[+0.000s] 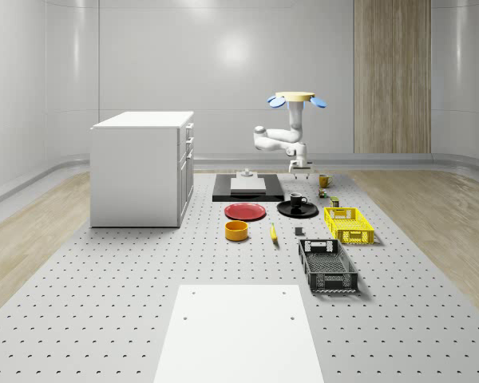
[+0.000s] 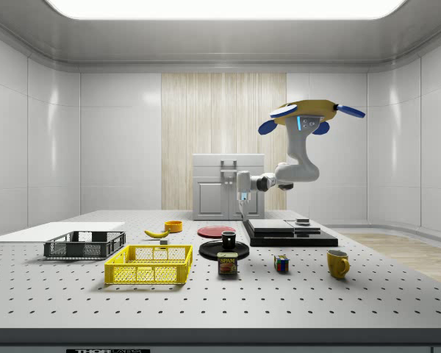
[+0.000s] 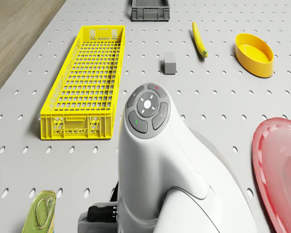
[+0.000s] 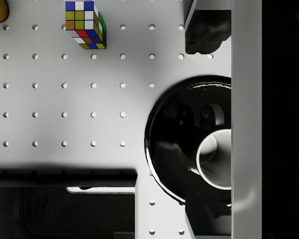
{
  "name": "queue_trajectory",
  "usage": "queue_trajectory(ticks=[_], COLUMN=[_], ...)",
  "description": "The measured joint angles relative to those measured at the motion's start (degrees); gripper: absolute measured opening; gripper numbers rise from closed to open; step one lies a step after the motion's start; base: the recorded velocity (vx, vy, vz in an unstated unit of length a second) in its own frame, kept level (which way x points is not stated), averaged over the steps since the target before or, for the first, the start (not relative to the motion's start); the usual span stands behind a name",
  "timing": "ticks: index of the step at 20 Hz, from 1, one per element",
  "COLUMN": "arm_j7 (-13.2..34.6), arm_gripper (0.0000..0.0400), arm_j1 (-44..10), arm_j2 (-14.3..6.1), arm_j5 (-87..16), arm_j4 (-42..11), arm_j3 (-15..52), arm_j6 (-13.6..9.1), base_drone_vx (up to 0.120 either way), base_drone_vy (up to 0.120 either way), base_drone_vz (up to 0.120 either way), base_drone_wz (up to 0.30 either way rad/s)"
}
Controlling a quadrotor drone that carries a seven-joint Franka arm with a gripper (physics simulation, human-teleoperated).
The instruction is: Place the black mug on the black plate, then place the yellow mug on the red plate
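— Nearest to the whole-scene camera is a white slab (image 1: 239,331) lying flat on the perforated table (image 1: 104,303). What comes behind it?

— On the whole-scene view's right, a black crate (image 1: 327,266), then a yellow crate (image 1: 349,224) farther off. Towards the middle lie a banana (image 1: 273,232) and a yellow bowl (image 1: 236,230).

— And the plates?

— The red plate (image 1: 246,211) sits bare just beyond the bowl. The black plate (image 1: 297,209) is to its right in that view, close beside it, and the black mug (image 1: 297,200) stands upright on it.

— So where is the yellow mug?

— The yellow mug (image 1: 325,181) stands on the table beyond the black plate, well apart from the red plate. In the side view a Rubik's cube (image 2: 281,263) and a can (image 2: 228,263) stand between it and the yellow crate.

— Where is the robot?

— The drone (image 1: 296,99) hovers high over the far part of the table, beside the black platform (image 1: 247,187). A white cabinet (image 1: 142,167) stands at the whole-scene view's left.

— Is the gripper grasping anything?

— No. The gripper (image 2: 244,213) hangs above the black mug, clear of it and pointing down. In the wrist view its fingers (image 4: 204,35) are spread wide, with the mug and plate far below between them.
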Motion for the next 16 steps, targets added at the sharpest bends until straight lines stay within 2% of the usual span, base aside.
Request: queue_trajectory(ticks=[16], arm_j7=[0.0], arm_gripper=[0.04], arm_j1=[0.0], arm_j2=[-0.2], arm_j5=[0.1], arm_j4=[0.0], arm_j3=[0.0], arm_j6=[0.2], base_drone_vx=[-0.12], base_drone_vy=[0.12], base_drone_vz=[0.0], base_drone_wz=[0.0])
